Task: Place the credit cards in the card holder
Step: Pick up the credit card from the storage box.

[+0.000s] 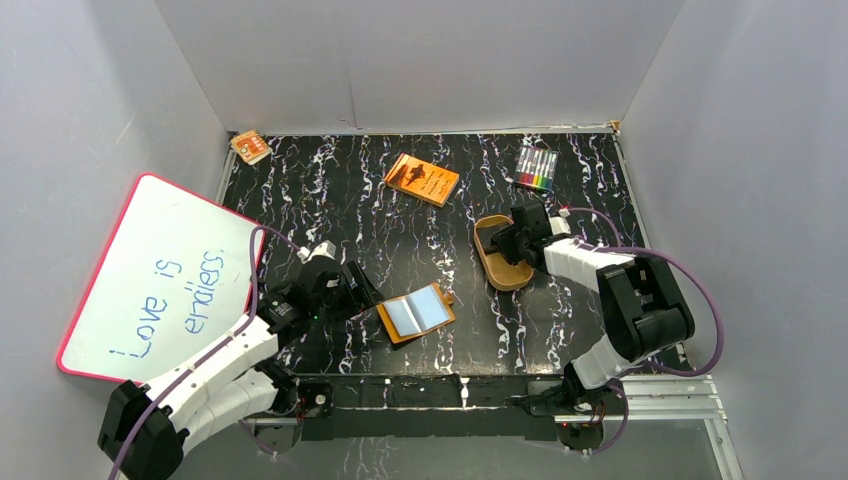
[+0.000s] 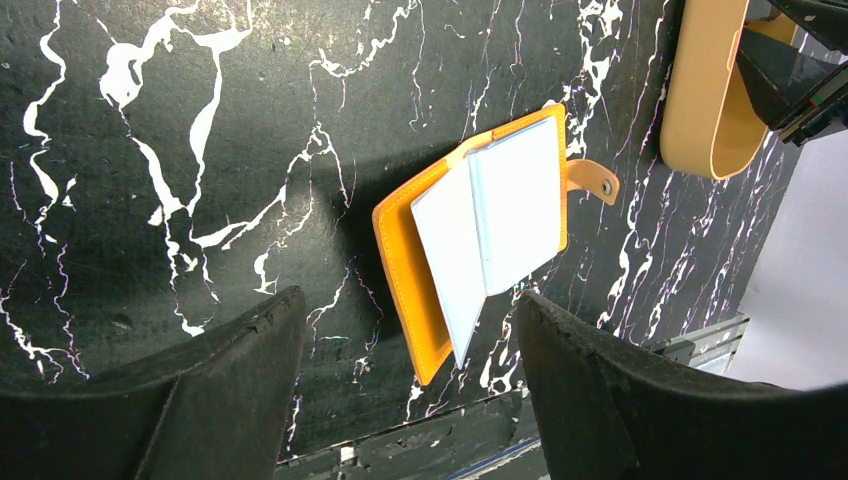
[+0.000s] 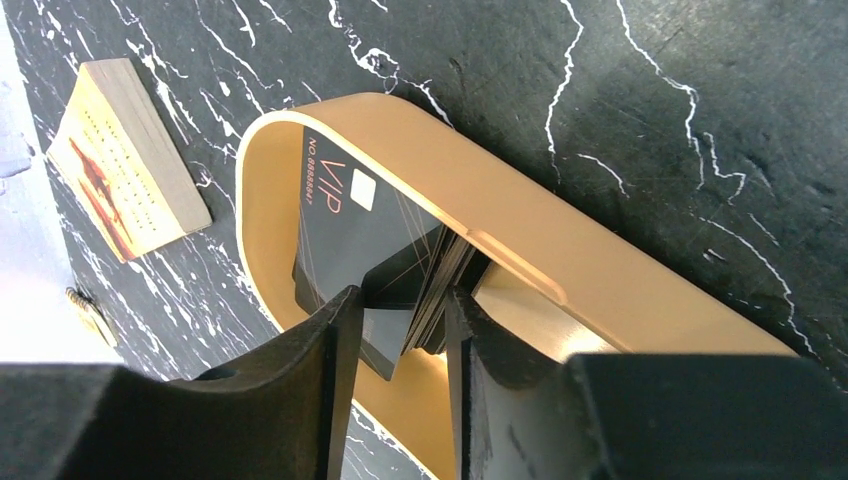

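The card holder (image 1: 417, 313) lies open on the black marbled table, pale blue pockets up, snap tab to the right; it also shows in the left wrist view (image 2: 500, 220). My left gripper (image 1: 362, 290) is open and empty, just left of it (image 2: 400, 300). The black credit cards (image 3: 350, 220) sit as a fanned stack in the tan oval tray (image 3: 560, 250), the top one printed "VIP". My right gripper (image 1: 505, 243) reaches into the tray (image 1: 497, 272), its jaws still apart around the edge of the stack (image 3: 400, 295).
An orange book (image 1: 422, 179) lies at the back centre, also in the right wrist view (image 3: 125, 170). A pack of coloured markers (image 1: 537, 168) lies back right. A whiteboard (image 1: 160, 280) leans at the left. A small orange box (image 1: 250, 146) sits in the back left corner.
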You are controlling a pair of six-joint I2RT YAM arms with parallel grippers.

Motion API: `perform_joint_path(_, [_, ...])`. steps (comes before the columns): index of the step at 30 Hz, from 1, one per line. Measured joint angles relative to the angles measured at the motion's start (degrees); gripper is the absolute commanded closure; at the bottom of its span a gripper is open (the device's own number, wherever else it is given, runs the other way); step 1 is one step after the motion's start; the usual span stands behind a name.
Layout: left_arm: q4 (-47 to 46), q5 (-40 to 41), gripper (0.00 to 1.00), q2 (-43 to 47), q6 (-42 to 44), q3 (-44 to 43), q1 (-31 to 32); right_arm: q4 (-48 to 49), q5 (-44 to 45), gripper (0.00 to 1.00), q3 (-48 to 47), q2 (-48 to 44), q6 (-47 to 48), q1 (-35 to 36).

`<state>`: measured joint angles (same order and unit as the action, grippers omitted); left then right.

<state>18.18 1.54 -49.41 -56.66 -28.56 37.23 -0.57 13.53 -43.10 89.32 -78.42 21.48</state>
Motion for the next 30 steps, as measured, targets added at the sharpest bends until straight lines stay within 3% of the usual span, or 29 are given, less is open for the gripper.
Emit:
perform_joint_path(16, [-0.2,0.0,0.27,-0.7,-0.3,0.0,0.0,0.6,-0.2,0.63,2.9,-3.2,1.1,0.0])
perform_joint_path(30, [-0.3,-0.1,0.27,-0.7,-1.0,0.0,0.0,1.3,-0.7,0.80,4.2,-5.7,2.2,0.0])
